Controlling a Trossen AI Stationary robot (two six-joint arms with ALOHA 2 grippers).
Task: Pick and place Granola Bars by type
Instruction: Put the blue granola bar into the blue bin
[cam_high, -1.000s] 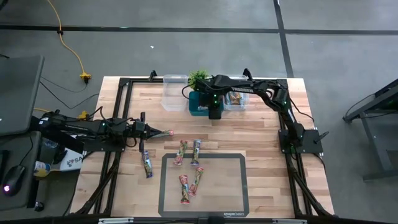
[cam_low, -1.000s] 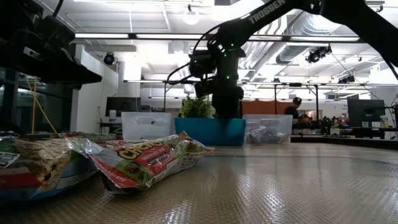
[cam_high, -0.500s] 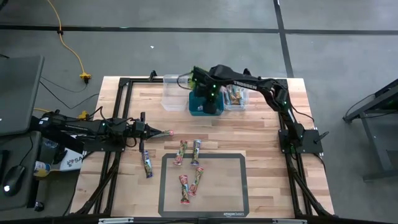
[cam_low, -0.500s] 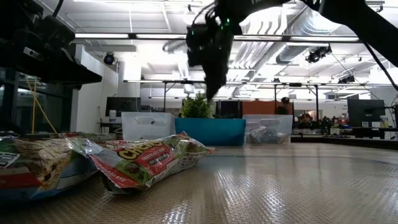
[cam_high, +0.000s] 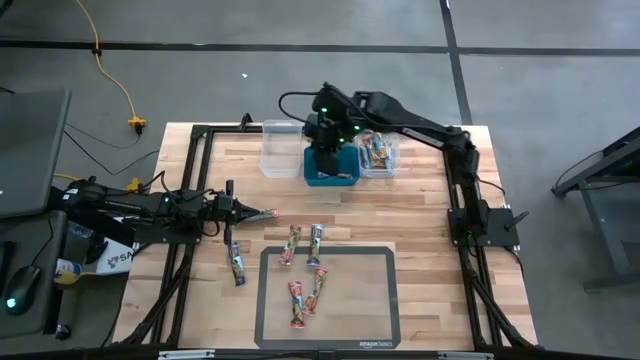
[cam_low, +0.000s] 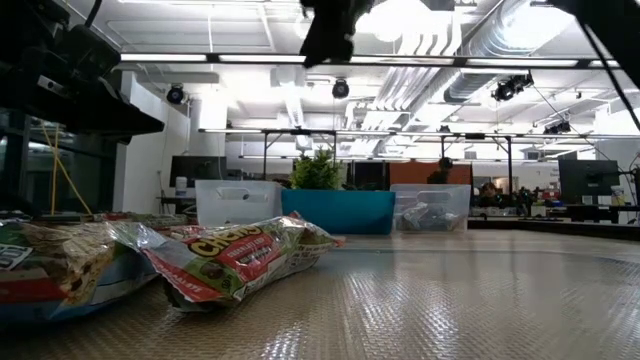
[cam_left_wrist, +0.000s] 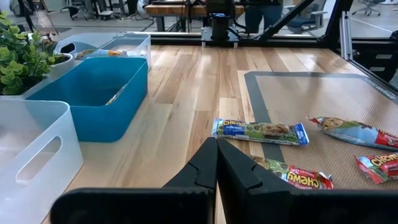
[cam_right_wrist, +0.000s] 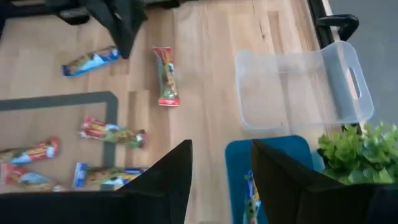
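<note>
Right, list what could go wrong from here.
1. The right claw hangs open above the blue bin, right beside the green plant; a low swing could catch its leaves.
2. Two bars lie close together at the mat's top edge, so a grab may pinch or nudge both.
3. The left claw sits shut near a red bar, likely needing to open before any pick.

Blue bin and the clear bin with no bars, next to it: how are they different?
The blue bin is solid blue, while the clear bin is see-through. The blue bin holds a granola bar, but the clear bin looks empty. Both are open on top and stand side by side on the wooden table.
</note>
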